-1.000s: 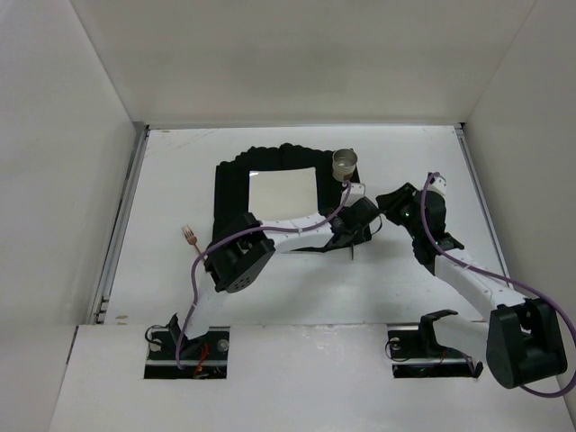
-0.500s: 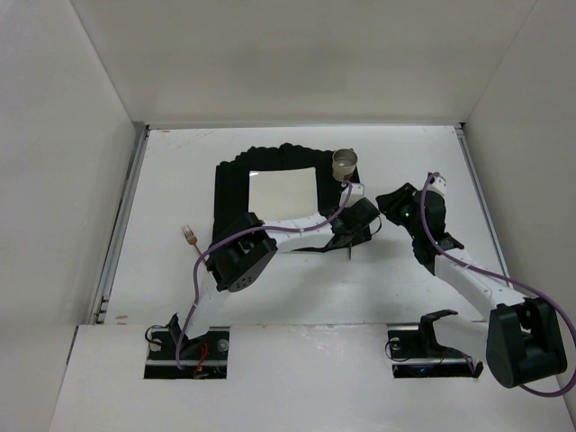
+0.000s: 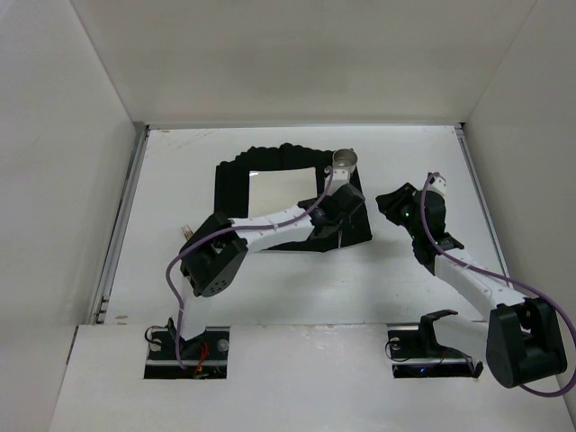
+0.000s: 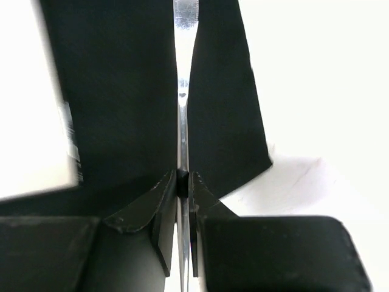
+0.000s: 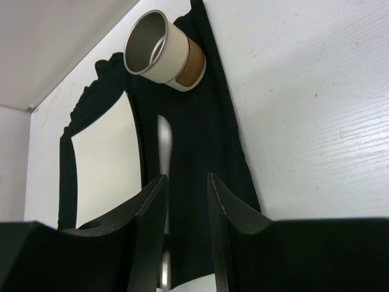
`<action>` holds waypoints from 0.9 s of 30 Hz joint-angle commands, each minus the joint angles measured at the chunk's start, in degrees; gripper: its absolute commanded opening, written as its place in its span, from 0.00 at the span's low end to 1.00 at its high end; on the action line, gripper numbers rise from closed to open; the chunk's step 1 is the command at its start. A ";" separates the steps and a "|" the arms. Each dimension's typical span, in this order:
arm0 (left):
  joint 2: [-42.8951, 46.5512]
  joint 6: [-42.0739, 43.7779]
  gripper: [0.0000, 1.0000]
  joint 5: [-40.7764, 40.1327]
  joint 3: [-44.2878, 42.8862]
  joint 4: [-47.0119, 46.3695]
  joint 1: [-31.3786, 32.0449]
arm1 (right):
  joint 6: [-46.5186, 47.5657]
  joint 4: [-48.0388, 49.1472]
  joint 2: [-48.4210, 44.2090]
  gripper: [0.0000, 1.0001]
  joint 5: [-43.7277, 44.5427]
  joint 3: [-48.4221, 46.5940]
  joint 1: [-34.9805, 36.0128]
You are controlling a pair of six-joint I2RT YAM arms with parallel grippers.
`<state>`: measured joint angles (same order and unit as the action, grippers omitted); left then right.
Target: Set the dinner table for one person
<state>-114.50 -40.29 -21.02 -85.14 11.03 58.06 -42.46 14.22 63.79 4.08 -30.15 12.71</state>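
The thin metal utensil (image 4: 185, 18) runs off the top edge; the left arm (image 3: 270, 220) hides most of the fork (image 3: 186, 231)

The placemat (image 3: 229, 189) lies on the far half of the dinner table (image 3: 171, 180). The plate (image 3: 281, 187) lies on the placemat. The cup (image 3: 345, 162) stands on its far right corner. The knife (image 5: 164, 143), pinched in the left gripper (image 4: 184, 179), is over the placemat, right of the plate and nearer than the cup. The fork (image 3: 186, 232) lies on the table, left of the placemat.
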 commanded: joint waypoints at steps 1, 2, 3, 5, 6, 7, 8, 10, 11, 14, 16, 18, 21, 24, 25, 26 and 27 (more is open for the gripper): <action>4.20 0.83 0.06 -0.70 0.77 -0.57 -4.40 | -0.26 3.27 -1.30 0.38 0.85 0.00 -0.19; 3.67 1.00 0.06 -0.61 0.16 -0.48 -5.54 | -0.26 3.36 -1.13 0.38 0.76 0.01 -0.19; 2.88 1.27 0.06 -0.43 -0.72 -0.31 -6.59 | -0.26 3.36 -0.69 0.38 0.58 -0.08 -0.19; 1.13 2.23 0.06 -0.08 -2.56 -0.30 -8.18 | -0.26 3.36 -0.16 0.38 0.49 -0.35 -0.19; -0.10 2.67 0.06 -0.08 -3.79 -0.30 -8.97 | -0.08 3.36 -0.16 0.38 0.76 -0.43 -0.19; -1.42 2.94 0.06 -0.08 -5.11 -0.04 -9.76 | -0.08 3.36 -0.16 0.38 0.84 -0.43 -0.19; -2.39 3.03 0.06 0.01 -6.08 0.13 -10.29 | -0.17 3.36 -0.16 0.38 0.85 -0.35 -0.19; -4.85 3.46 0.06 1.76 -8.36 0.49 -11.43 | -0.26 3.45 0.28 0.38 0.50 -0.35 -0.19; -5.81 3.55 0.06 2.55 -9.15 0.49 -11.79 | -0.26 3.45 0.28 0.38 0.49 -0.35 -0.19; -7.23 3.55 0.06 3.52 -10.21 0.57 -12.14 | -0.08 3.45 0.19 0.38 0.85 -0.43 -0.19; -7.41 3.55 0.06 3.53 -10.39 0.40 -11.97 | -0.17 3.45 0.81 0.38 0.76 -0.52 -0.19; -7.76 3.55 0.06 3.61 -10.39 0.05 -11.70 | -0.08 3.45 0.90 0.38 0.76 -0.61 -0.19; -8.90 3.20 0.06 4.40 -11.36 0.14 -11.35 | -0.17 3.62 0.81 0.38 0.85 -0.61 -0.10; -9.69 2.85 0.06 4.76 -11.80 -0.48 -11.17 | -0.17 3.71 0.99 0.38 0.58 -0.61 -0.10; -10.13 2.85 0.06 4.76 -12.15 -0.57 -11.17 | -0.08 3.71 0.55 0.38 0.84 -0.52 -0.10; -10.74 2.85 0.06 4.76 -12.76 -0.31 -11.17 | -0.08 3.71 0.55 0.38 0.85 -0.52 -0.10; -11.27 2.50 0.06 4.84 -13.29 -0.04 -11.26 | -0.26 3.71 0.46 0.38 0.85 -0.44 -0.10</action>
<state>-124.99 -38.00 -17.52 -95.26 10.76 46.76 -42.46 14.59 64.58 4.08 -30.15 12.71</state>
